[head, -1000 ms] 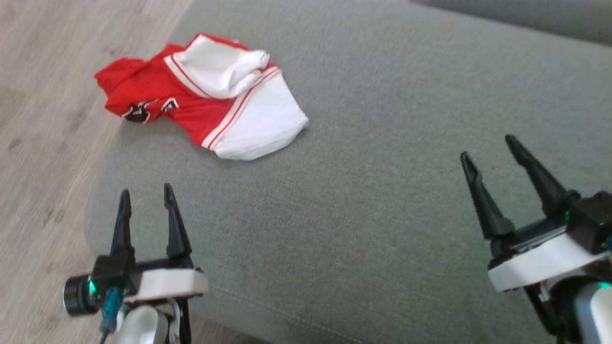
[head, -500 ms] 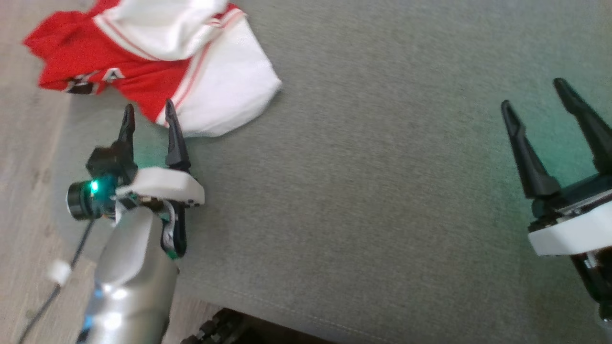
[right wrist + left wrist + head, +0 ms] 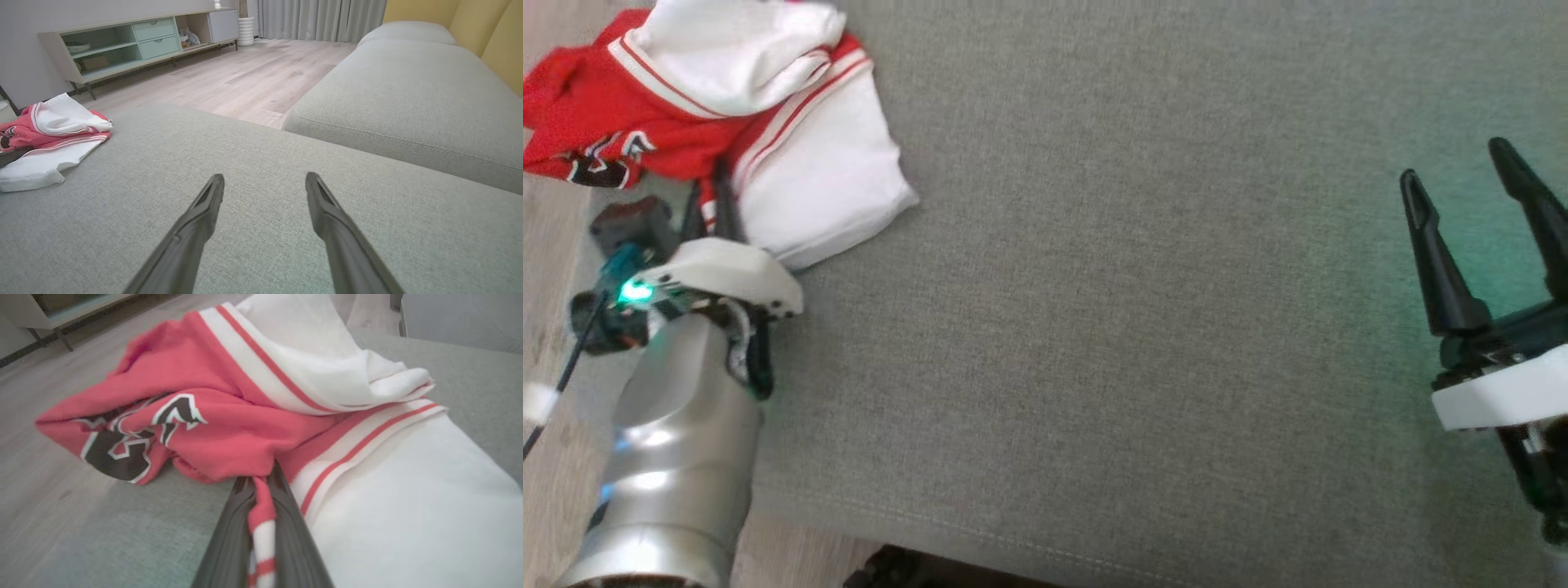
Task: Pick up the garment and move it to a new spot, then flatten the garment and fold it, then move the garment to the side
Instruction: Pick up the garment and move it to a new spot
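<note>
Your left hand (image 3: 259, 479) clamps the striped hem of the crumpled red-and-white garment (image 3: 229, 428); your right hand (image 3: 265, 176) gapes apart.

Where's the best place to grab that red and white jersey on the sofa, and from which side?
Take the striped hem at the near edge of the jersey, coming low along the sofa cushion from the robot's side. That edge bunches into a thin loose fold, easy to pinch; the left gripper is shut on it.

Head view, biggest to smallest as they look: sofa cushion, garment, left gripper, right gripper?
1. sofa cushion
2. garment
3. right gripper and left gripper: alike, unranked; the left's fingers are partly hidden by the garment.
</note>
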{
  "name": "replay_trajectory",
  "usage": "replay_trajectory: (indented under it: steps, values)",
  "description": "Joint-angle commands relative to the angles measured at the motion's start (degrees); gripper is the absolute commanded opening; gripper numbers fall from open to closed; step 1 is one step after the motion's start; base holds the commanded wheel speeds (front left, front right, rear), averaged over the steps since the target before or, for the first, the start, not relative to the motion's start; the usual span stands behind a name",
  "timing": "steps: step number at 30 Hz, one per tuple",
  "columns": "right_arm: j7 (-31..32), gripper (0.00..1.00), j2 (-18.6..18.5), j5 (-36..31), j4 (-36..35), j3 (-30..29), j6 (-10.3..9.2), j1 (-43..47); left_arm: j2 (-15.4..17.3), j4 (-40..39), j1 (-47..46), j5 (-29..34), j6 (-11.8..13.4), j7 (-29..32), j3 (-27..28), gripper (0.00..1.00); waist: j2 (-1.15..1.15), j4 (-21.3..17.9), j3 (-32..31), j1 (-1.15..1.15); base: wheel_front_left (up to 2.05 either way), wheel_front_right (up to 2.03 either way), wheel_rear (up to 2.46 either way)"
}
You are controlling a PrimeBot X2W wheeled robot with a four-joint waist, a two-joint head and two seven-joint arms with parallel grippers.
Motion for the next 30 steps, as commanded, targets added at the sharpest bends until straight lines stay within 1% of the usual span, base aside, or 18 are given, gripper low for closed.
replay_trajectory:
  steps: [1,4,8,11,16,17,21,23,24,27,30]
  values:
    - [-0.9,1.0,0.5,0.1,-1.3,1.1,-0.04,0.7,4.0,-1.8,0.9,0.4,0.8,-1.3,2.2,0.0,0.0,-0.3,-2.0,0.0,0.0,0.0,0.0]
    - [-2.2,1.0,1.9,0.1,0.1,1.7,-0.04,0.4,5.5,-5.3,2.2,0.9,1.8,-1.9,3.1,0.0,0.0,-0.7,-5.0,0.0,0.0,0.0,0.0]
    - [-4.0,1.0,3.9,-0.1,2.2,2.6,-0.04,0.2,6.9,-15.0,6.5,2.2,3.6,-2.0,5.1,0.0,0.0,-1.7,-9.5,0.0,0.0,0.0,0.0]
    - [-5.3,1.0,5.5,-0.2,3.6,2.9,-0.04,0.1,7.7,-21.6,10.9,2.7,4.4,-2.0,6.5,0.0,0.0,-2.8,-12.6,0.0,0.0,0.0,0.0]
    - [-7.1,1.0,8.0,-0.6,6.1,3.0,-0.04,0.7,7.6,-30.9,18.7,3.8,5.9,-1.6,6.1,0.0,0.0,-5.1,-17.0,0.0,0.0,0.0,0.0]
    - [-7.6,1.0,9.0,-0.7,7.0,3.2,-0.04,1.2,7.4,-34.5,21.8,4.2,6.3,-0.3,5.4,0.0,0.0,-6.5,-18.5,0.0,0.0,0.0,0.0]
    - [-8.3,1.0,10.6,-0.8,8.2,3.5,-0.04,2.2,6.0,-42.4,26.8,4.5,7.0,3.2,3.6,0.0,0.0,-9.4,-20.0,0.0,0.0,0.0,0.0]
    - [-8.5,1.0,11.2,-0.5,8.7,3.6,-0.04,2.6,5.5,-45.6,28.4,5.0,7.1,5.0,2.1,0.0,0.0,-11.0,-20.2,0.0,0.0,0.0,0.0]
    - [-8.5,1.0,11.2,-0.5,8.7,3.6,-0.04,2.6,5.5,-45.6,28.4,5.0,7.1,5.0,2.1,0.0,0.0,-11.0,-20.2,0.0,0.0,0.0,0.0]
    - [-8.6,1.0,11.8,-0.4,9.4,4.1,-0.04,2.9,4.3,-48.0,28.9,5.5,6.0,7.4,-1.0,0.0,0.0,-14.0,-20.1,0.0,0.0,0.0,0.0]
    - [-9.0,1.0,12.1,-0.1,10.0,4.4,-0.04,2.7,2.6,-48.2,27.9,6.1,4.6,8.9,-4.5,0.0,0.0,-17.5,-19.6,0.0,0.0,0.0,0.0]
